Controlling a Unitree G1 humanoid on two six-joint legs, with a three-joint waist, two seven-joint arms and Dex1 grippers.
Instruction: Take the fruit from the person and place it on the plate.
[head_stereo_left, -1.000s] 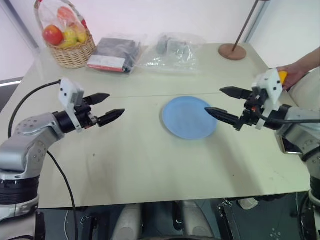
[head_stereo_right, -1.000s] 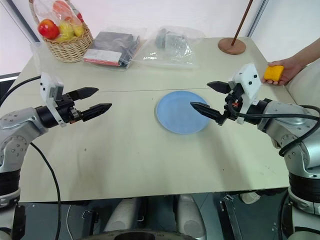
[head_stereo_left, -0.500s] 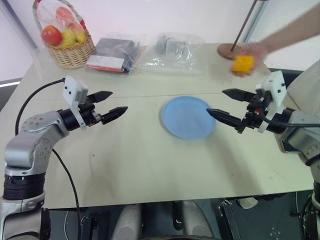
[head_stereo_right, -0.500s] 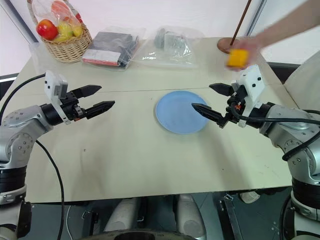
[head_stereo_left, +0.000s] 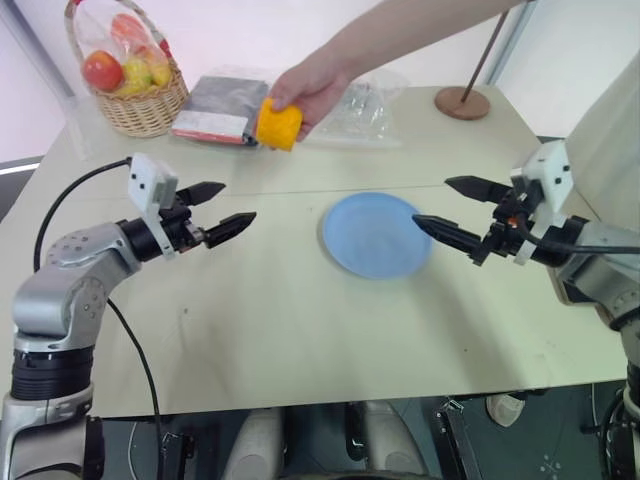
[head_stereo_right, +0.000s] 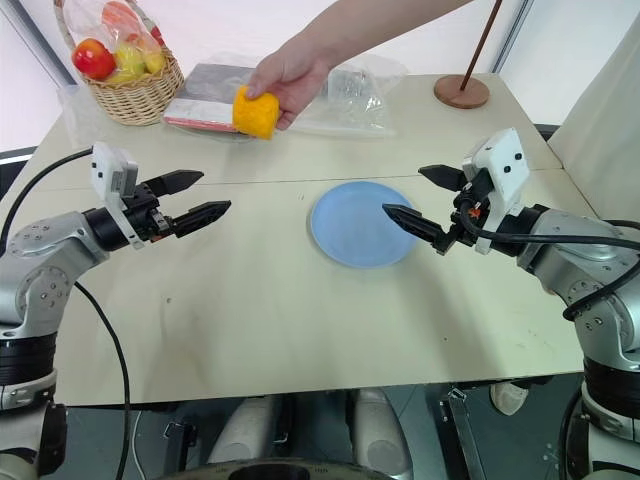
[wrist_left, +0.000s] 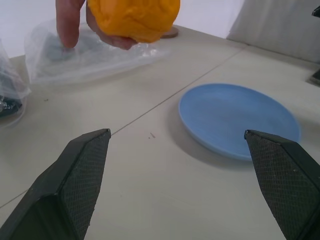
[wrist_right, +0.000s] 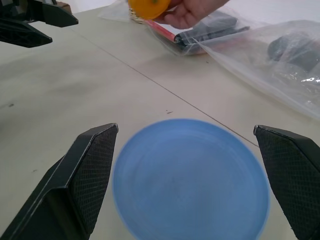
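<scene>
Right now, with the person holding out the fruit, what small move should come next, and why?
Probably the left claw should ease forward and up toward the fruit. The person's hand holds it above the table's far side, nearer that claw than the right claw. The left claw is open and empty, and the plate lies bare between the two claws.

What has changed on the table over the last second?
The person's hand has carried the fruit from the table's right edge across to the far left side, holding it up near the left gripper. Both the left gripper and the right gripper stay open and empty; the plate and basket are unmoved.
</scene>
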